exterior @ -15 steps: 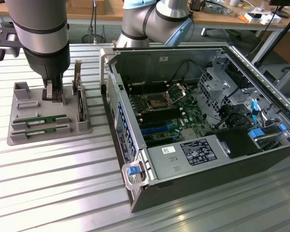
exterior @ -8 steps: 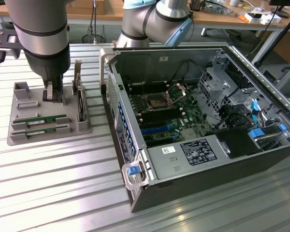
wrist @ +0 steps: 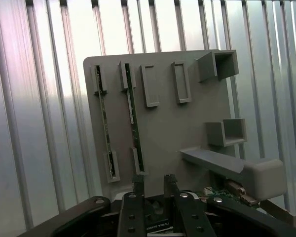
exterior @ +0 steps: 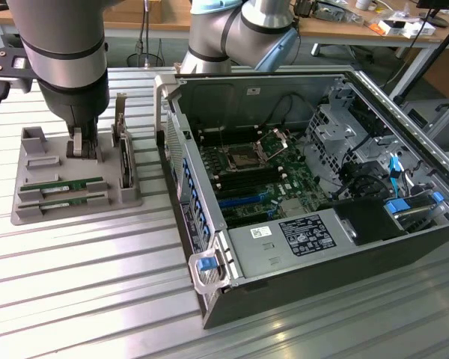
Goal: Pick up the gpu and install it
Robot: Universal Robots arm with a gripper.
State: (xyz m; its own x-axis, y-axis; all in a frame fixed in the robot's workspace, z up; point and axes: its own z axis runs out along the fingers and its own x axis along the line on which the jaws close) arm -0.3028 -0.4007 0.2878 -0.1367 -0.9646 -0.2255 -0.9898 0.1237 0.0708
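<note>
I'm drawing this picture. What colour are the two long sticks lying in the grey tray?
Green sticks, clearest in the exterior view.

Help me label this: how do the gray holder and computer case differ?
The gray holder is small and low; the computer case is large and deep. The holder carries green sticks; the case lies open, showing its motherboard. The end effector hangs over the holder, not the case. Both rest on the ribbed table.

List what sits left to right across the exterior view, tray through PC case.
Grey tray → gripper → upright card in the tray → case wall with blue clips → motherboard → blue-tabbed drive bay. The green sticks are left out because they overlap the gripper's span.
</note>
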